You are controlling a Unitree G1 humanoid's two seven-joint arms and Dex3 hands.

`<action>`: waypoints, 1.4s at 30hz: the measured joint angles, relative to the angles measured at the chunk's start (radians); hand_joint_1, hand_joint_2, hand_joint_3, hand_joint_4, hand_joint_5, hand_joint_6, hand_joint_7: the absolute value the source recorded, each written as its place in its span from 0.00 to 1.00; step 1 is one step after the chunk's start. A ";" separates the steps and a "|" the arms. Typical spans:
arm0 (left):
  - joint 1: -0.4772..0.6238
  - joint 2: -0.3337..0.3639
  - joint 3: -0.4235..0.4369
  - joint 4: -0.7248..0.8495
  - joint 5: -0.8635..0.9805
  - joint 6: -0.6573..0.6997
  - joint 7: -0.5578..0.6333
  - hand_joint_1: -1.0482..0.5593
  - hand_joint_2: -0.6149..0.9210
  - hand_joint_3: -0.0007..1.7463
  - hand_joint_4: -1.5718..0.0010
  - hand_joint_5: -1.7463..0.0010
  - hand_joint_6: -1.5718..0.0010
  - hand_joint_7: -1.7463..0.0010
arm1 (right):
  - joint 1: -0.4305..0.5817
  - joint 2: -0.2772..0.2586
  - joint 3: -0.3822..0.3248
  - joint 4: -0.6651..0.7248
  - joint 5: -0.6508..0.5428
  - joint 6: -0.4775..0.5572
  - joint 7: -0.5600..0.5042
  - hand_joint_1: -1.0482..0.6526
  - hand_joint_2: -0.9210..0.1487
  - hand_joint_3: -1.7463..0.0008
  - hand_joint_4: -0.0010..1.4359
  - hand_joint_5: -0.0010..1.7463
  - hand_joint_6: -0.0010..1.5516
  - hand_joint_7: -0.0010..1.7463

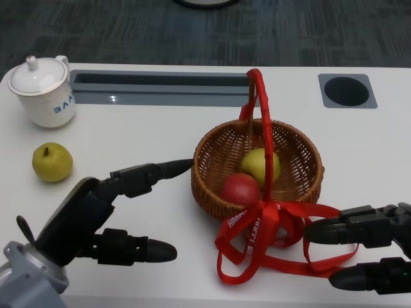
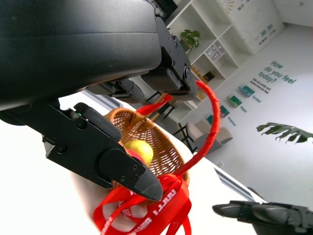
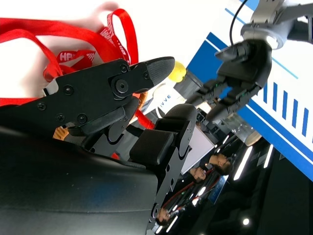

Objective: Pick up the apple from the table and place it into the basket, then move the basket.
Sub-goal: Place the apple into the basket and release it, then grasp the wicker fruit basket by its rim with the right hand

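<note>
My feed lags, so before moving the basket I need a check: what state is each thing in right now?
Red apple: inside the basket.
Yellow-green fruit: inside the basket, beside the apple.
Basket: upright on the table, handle up, red ribbon trailing in front.
Yellow pear: on the table, outside the basket.
Lidded cup: upright, lid on.
Left hand: open, holding nothing.
Right hand: open, holding nothing.
</note>
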 measured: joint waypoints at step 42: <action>0.067 -0.002 0.020 -0.022 -0.057 -0.033 -0.034 0.34 0.85 0.00 0.59 1.00 0.60 1.00 | -0.525 -0.158 -0.011 0.387 -0.869 -0.177 -0.383 0.30 0.18 0.99 0.47 0.01 0.41 0.01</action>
